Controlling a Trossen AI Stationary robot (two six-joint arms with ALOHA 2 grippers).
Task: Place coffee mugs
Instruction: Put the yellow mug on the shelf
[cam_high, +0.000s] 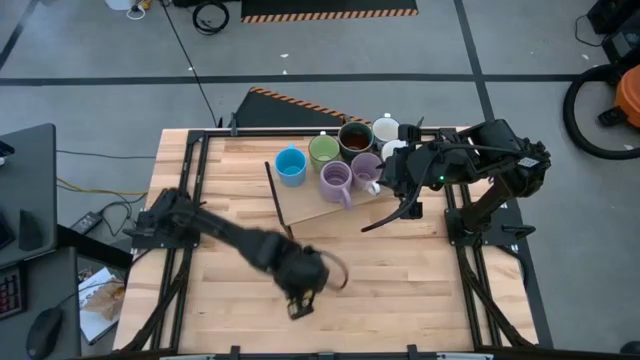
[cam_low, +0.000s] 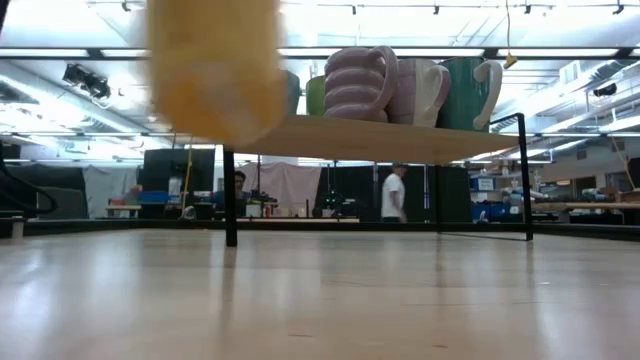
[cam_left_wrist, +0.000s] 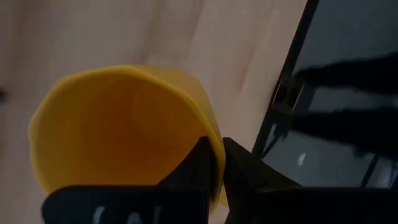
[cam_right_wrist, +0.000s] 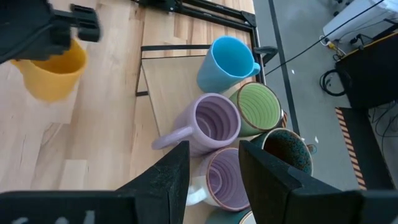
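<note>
table (cam_high: 400, 270): wooden | raised shelf (cam_high: 310, 205) on it: 7 mugs (cam_high: 335, 180)

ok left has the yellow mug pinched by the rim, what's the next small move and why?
Probably carry it toward the raised shelf. The left gripper is shut on the yellow mug's rim, off the table, while the blue mug and purple mug already stand there. The right gripper hovers open over them.

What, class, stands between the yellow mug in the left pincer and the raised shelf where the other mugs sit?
Nothing visible does. The left pincer holds the yellow mug over bare table, apart from the shelf, whose near part is free; the mugs cluster at its far end.
</note>
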